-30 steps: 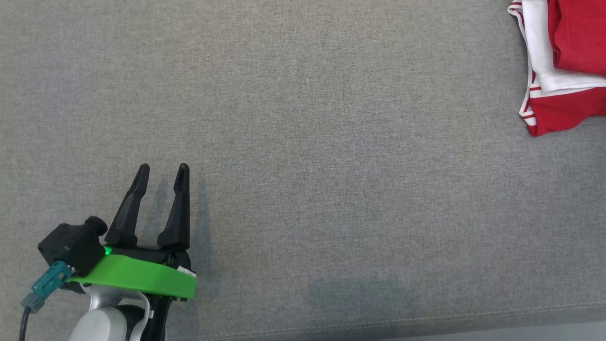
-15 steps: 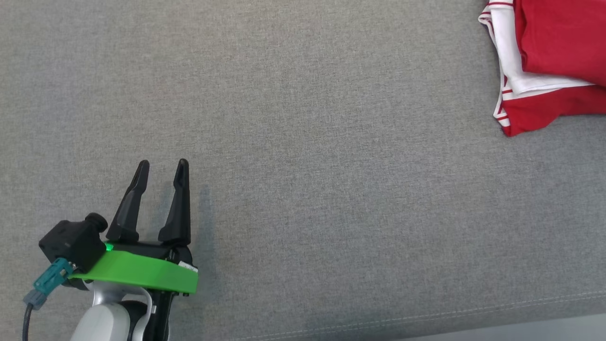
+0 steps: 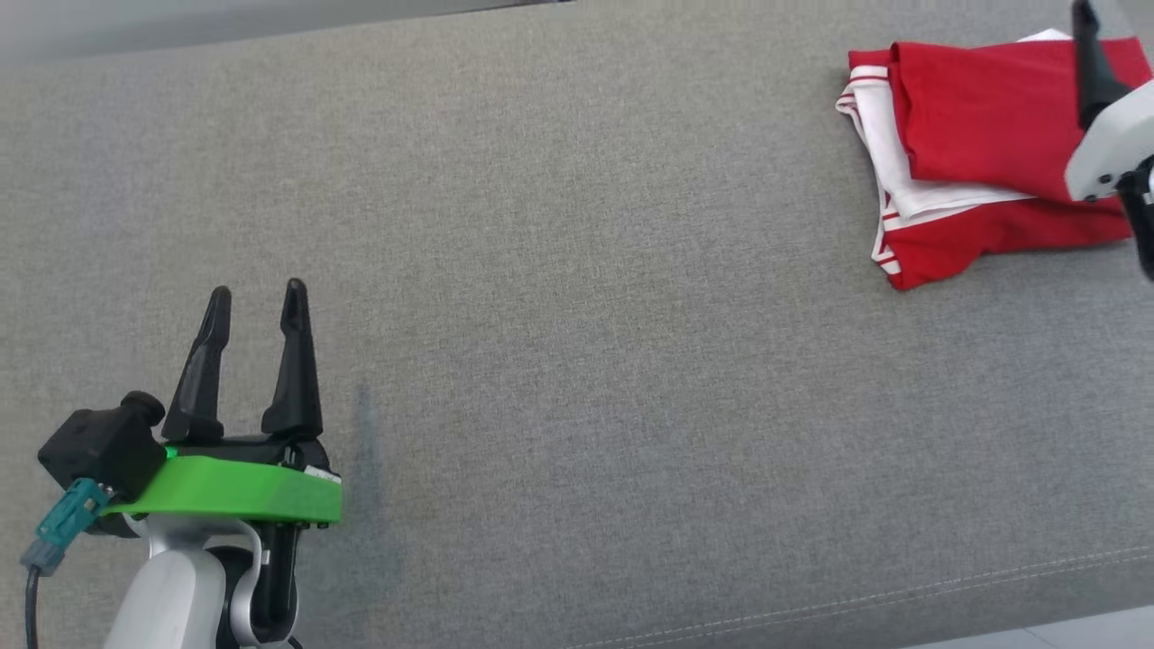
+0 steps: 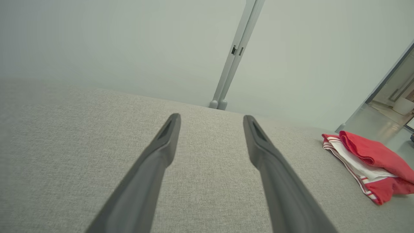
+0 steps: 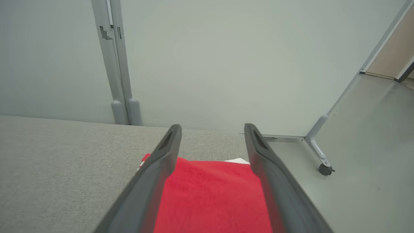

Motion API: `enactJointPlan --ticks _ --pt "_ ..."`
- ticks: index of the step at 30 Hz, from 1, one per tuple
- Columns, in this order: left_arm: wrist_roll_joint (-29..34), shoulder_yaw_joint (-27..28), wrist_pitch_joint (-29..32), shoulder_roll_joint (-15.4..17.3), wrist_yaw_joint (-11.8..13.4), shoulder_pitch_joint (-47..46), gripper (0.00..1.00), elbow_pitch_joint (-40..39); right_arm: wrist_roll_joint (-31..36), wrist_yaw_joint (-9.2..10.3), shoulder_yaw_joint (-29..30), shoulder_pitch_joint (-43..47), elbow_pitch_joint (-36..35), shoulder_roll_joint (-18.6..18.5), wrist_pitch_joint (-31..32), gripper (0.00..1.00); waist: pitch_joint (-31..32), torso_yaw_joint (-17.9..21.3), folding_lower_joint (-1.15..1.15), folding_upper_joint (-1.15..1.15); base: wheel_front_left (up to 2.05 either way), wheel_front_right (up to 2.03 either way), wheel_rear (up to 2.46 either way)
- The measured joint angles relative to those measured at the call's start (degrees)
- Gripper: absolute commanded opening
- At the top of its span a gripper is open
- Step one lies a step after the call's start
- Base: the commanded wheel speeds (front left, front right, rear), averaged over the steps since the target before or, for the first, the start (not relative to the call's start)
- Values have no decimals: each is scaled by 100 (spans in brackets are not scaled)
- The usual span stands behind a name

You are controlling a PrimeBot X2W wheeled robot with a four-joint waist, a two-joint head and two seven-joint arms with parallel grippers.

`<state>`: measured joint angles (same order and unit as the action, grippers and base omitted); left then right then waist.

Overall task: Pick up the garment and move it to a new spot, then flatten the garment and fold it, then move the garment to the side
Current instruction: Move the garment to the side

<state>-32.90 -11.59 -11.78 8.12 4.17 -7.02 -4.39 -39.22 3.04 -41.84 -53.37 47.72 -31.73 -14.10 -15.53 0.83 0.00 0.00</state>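
Observation:
The garment (image 3: 974, 126) is red with white striped trim and lies folded in a flat stack at the far right of the grey cushion (image 3: 577, 270). My right gripper (image 5: 212, 126) is moving well above it, jaws open, red cloth showing between and below the fingers. In the head view one dark right finger (image 3: 1091, 63) and the pale wrist overlap the garment's right side. My left gripper (image 3: 257, 293) stands open and empty at the near left, far from the garment (image 4: 365, 161), which lies off to its right.
The cushion's stitched front edge runs along the bottom of the head view, its back edge along the top left. Beyond are pale wall panels with a grey post (image 4: 231, 58). Bare floor and a caster foot (image 5: 325, 168) lie past the cushion's right end.
The head camera has shifted, so the garment sits lower and further left in its picture. The right gripper's finger and wrist have come into view over the garment. The left gripper stays open.

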Motion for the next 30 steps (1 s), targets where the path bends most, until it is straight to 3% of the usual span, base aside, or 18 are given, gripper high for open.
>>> enactJointPlan --ticks 9,20,30 --pt "216 69 -69 -110 121 96 100 599 -7 19 67 702 -359 461 -48 100 653 64 0 0 0 0 0" --pt "291 21 -73 -158 147 500 100 907 11 320 833 1777 -1552 889 -48 100 1296 -68 0 0 0 0 0" --pt "420 48 -145 -222 196 771 100 910 553 404 833 2937 -2408 1287 -48 100 1545 -153 0 0 0 0 0"
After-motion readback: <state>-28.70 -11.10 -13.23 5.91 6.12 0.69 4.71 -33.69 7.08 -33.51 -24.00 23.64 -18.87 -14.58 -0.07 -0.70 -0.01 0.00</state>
